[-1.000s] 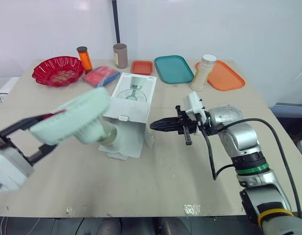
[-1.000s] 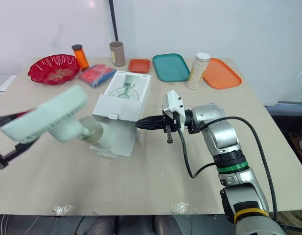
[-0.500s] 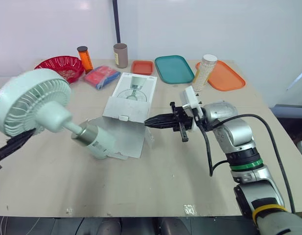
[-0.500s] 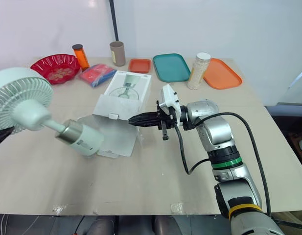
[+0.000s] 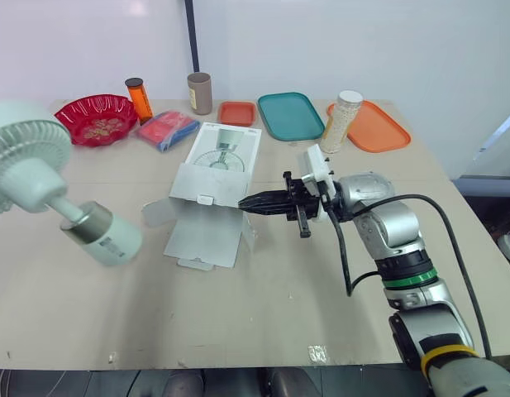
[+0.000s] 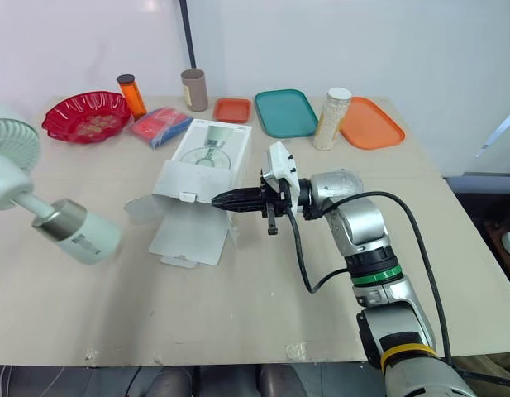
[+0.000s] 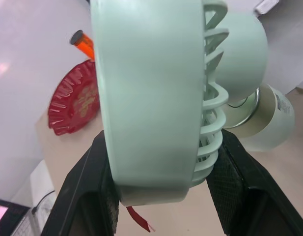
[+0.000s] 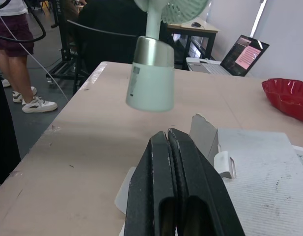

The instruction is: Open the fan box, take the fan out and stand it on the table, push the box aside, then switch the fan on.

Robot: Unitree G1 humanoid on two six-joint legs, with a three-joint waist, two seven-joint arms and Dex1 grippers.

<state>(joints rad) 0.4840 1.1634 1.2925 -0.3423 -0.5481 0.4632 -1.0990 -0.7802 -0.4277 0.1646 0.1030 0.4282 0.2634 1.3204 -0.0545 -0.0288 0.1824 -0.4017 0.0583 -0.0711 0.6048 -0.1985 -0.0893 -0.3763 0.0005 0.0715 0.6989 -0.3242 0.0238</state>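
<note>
Grips fan by head in left gripper, tilted, left of box — risks toppling on landing; right gripper closed, empty, at box.

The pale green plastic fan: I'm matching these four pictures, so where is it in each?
Left eye view: pale green plastic fan, far left edge, tilted.
Right eye view: fan, far left edge.
Left wrist view: fan head clamped between left gripper's jaws.
Right wrist view: fan base hanging beyond right gripper's shut jaws.
Shared landmark: red scalloped plastic bowl.
</note>
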